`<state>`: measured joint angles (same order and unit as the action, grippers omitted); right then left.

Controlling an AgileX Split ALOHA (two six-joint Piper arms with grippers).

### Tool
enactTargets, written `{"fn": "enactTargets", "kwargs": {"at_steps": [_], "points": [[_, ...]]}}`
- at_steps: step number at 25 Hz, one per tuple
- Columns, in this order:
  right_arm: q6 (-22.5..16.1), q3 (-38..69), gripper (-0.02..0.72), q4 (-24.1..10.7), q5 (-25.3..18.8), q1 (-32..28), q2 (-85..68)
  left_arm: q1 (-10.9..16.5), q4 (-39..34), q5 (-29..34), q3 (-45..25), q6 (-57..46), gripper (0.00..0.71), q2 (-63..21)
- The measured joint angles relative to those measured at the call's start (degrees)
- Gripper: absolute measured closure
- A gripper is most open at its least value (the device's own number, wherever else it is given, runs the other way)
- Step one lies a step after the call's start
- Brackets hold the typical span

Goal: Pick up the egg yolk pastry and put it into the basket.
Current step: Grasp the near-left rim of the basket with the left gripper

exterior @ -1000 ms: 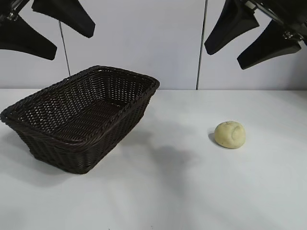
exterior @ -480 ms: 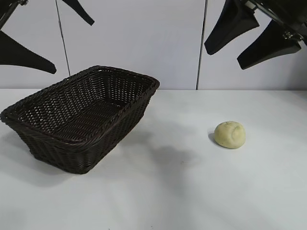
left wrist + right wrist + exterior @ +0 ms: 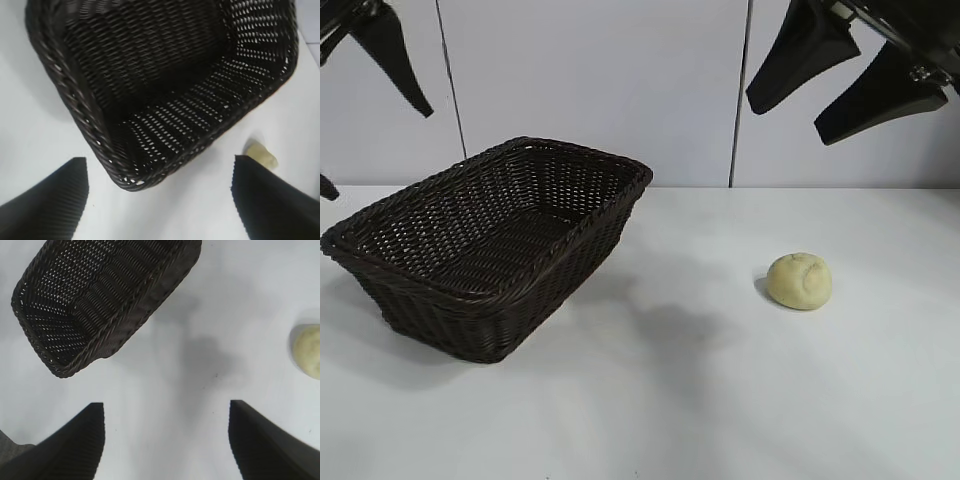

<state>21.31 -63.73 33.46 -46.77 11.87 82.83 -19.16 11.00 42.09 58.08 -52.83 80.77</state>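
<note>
Basket sits on the white table directly below the left gripper, which hangs high at the far left of the exterior view. Jaws spread wide, nothing between them. Since a second ago this gripper has rolled about its own axis: its fingers, then side by side, now stand one above the other, the lower one nearly out of view. Its wrist view looks straight into the basket, which holds nothing.

Egg yolk pastry lies on the bare table, well apart from the basket and below the right gripper, slightly to the side away from the basket. Right gripper hangs high, jaws released and wide, gripping nothing; unchanged across the last second. Pastry and basket have not shifted either.

Judgement: pickup not begun. The left wrist's roll brings no contact with anything; the right gripper looks the better placed to descend on the pastry.
</note>
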Motion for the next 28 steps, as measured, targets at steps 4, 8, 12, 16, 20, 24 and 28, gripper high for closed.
{"fn": "enactTargets", "kwargs": {"at_steps": [4,8,12,16,20,24,28], "points": [[0.0,0.0,0.197,0.0,0.0,0.0,0.0,0.0,-0.9,0.4,0.0,-1.7,0.139,3.7],[0.0,0.0,0.197,0.0,0.0,0.0,0.0,0.0,-1.0,0.2,0.1,-3.3,0.139,7.6],[0.0,0.0,0.197,0.0,0.0,0.0,0.0,0.0,-1.0,-1.7,0.1,-3.6,0.139,12.1],[0.0,0.0,0.197,0.0,0.0,0.0,0.0,0.0,-0.7,-3.5,0.1,-3.6,0.139,16.5],[0.0,0.0,0.197,0.0,0.0,0.0,0.0,0.0,0.1,-4.4,0.2,-3.6,0.139,20.1],[0.0,0.0,0.197,0.0,0.0,0.0,0.0,0.0,1.2,-5.2,0.2,-3.6,0.142,21.6],[0.0,0.0,0.197,0.0,0.0,0.0,0.0,0.0,1.6,-6.4,0.3,-3.9,0.273,21.6]]}}
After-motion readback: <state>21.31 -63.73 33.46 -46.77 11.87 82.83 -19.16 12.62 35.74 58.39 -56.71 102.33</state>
